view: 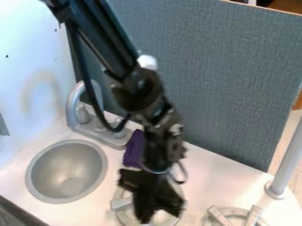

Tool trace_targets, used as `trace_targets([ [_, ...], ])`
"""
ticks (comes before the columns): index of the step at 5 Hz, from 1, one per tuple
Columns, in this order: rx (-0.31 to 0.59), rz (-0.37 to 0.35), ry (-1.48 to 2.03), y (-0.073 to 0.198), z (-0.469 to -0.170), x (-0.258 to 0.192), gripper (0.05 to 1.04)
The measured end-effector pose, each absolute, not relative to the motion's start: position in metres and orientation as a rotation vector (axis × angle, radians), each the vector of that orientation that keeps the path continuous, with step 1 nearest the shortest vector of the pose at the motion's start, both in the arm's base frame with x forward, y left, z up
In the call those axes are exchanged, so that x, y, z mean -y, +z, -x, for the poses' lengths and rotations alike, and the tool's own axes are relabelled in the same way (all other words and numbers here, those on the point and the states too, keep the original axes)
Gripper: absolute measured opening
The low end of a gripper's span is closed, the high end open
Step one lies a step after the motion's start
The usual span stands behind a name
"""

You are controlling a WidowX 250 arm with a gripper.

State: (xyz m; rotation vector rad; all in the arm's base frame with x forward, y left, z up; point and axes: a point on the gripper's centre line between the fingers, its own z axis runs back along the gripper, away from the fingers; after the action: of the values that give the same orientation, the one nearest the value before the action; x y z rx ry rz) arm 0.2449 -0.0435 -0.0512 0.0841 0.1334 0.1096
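Blue-gray fabric partition point(230, 70) behind — white wall panel point(26, 44) left.

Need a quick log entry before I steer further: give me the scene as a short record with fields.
setting: toy kitchen with a light counter
gripper: low over the near burner, hiding much of it
held thing: cannot tell
purple item: a purple object beside the arm, near the faucet's base; exact kind unclear
sink: round gray basin, left side of the picture
faucet: gray, curved, behind the sink
second burner: partly in frame, bottom right
backdrop: blue-gray panel
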Motion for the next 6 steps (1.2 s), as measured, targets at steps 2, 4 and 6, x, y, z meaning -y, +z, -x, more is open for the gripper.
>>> trace_targets([
  [2, -0.244, -0.112, 0.231, -0.083, -0.235, 0.016, 0.099],
  [4, -0.287, -0.148, 0.306, -0.086, -0.23, -0.016, 0.099],
  [6, -0.301, -0.174, 0.378, -0.085, -0.226, -0.035, 0.099],
])
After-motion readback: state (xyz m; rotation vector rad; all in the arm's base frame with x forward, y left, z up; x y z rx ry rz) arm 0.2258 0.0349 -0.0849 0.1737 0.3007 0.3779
